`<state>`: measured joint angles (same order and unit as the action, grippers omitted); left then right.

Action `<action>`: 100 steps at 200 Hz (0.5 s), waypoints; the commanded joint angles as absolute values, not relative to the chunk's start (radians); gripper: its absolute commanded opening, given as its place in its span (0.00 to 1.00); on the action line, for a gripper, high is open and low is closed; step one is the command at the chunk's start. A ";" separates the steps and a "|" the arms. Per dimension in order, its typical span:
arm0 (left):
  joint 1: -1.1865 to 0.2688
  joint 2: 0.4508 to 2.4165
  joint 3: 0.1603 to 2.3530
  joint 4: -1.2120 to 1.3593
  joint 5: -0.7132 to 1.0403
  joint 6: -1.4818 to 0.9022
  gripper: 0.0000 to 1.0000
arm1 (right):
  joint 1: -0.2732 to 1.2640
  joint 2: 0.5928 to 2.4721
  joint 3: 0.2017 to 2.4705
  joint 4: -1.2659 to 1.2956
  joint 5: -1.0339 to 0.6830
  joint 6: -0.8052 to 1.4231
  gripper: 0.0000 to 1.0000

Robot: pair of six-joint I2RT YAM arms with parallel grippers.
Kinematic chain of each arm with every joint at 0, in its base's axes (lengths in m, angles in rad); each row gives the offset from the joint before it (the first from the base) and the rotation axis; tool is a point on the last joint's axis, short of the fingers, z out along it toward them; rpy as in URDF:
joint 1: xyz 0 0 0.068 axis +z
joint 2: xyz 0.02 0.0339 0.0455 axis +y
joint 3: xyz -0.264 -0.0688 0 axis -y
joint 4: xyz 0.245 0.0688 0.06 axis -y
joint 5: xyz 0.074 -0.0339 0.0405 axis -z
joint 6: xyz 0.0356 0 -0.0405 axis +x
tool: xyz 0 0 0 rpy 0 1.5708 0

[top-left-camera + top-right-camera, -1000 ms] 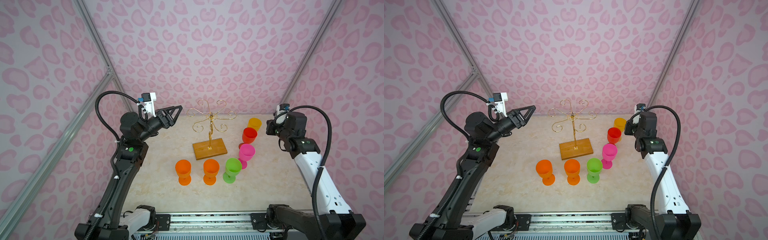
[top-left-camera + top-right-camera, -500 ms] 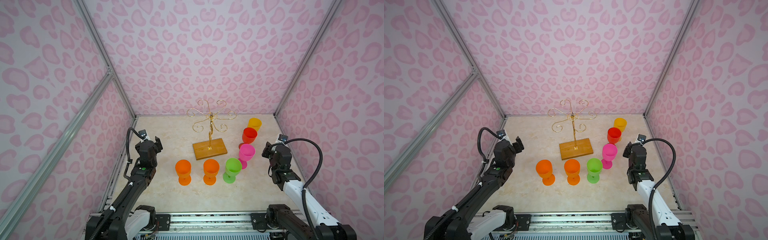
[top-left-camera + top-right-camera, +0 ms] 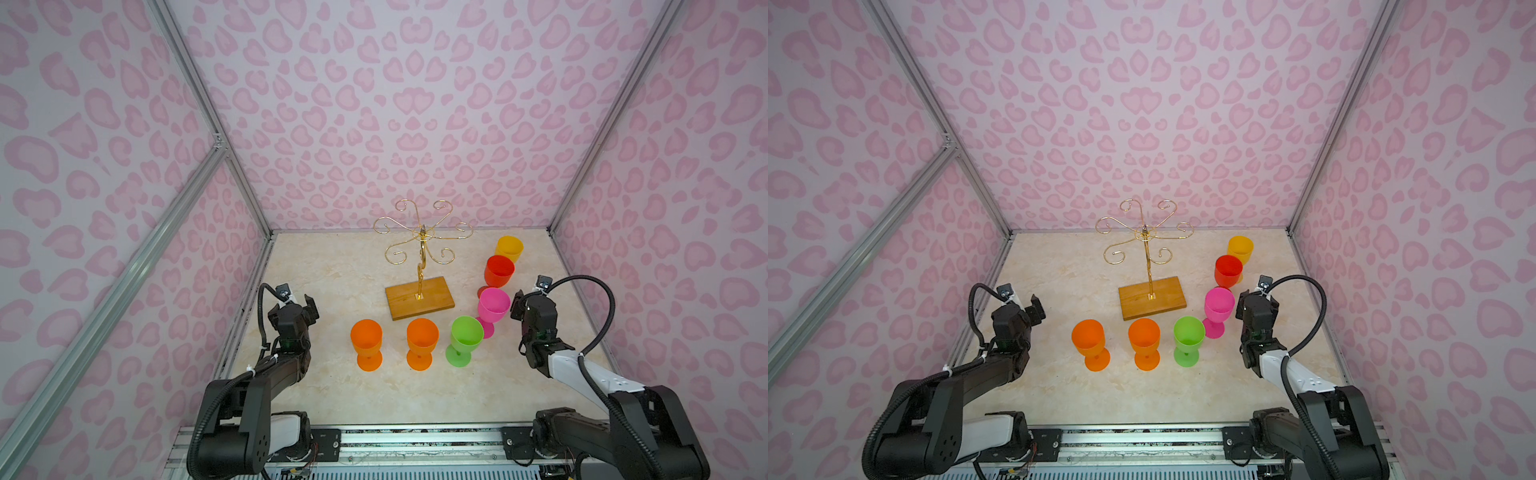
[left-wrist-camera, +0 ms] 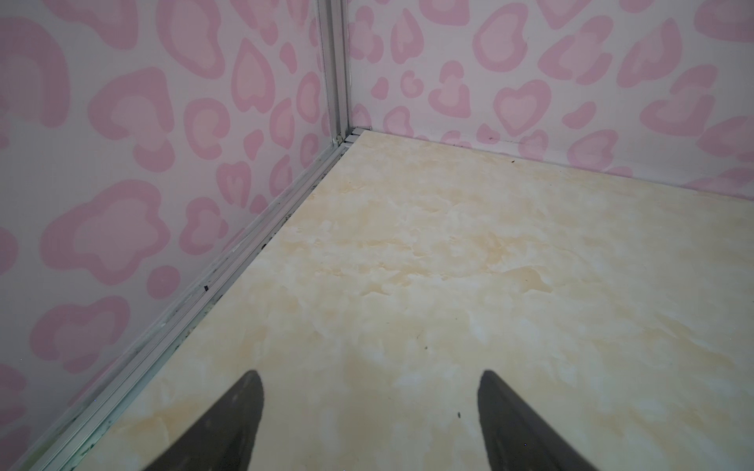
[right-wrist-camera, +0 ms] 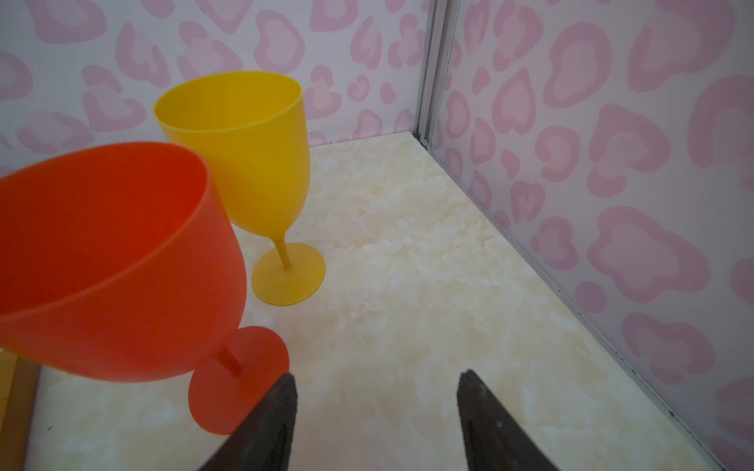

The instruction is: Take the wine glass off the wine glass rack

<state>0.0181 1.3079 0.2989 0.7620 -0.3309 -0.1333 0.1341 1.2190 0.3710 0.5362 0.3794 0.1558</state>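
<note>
The wine glass rack (image 3: 422, 245) is a gold wire stand on a brown wooden base (image 3: 419, 297) at mid-table in both top views, and its curled arms carry nothing. Several coloured wine glasses stand upright on the table: two orange (image 3: 365, 336), green (image 3: 466, 334), pink (image 3: 493, 305), red (image 3: 500, 270) and yellow (image 3: 508, 248). My left gripper (image 3: 309, 305) sits low at the left, open over bare table (image 4: 369, 377). My right gripper (image 3: 517, 303) hovers beside the pink glass, open and empty (image 5: 377, 375), with one fingertip (image 5: 285, 391) near the red glass's foot (image 5: 240, 379).
Pink-patterned walls with metal corner posts (image 4: 334, 69) close in the marble-look table (image 3: 332, 270) on three sides. In the right wrist view the yellow glass (image 5: 245, 151) stands behind the red one (image 5: 122, 265). A metal rail (image 3: 415, 440) runs along the front edge.
Both arms have come down from raised poses near the rack's height to low positions at the table's sides. The right gripper's jaws have spread wider.
</note>
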 commanded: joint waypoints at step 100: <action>0.029 1.465 0.313 1.003 -0.160 -0.101 0.98 | 0.144 1.526 0.349 0.999 0.511 0.006 0.64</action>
<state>0.0307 1.4593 0.3115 0.9463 -0.1623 -0.1150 0.1463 1.5028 0.3347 0.9321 0.4992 0.0196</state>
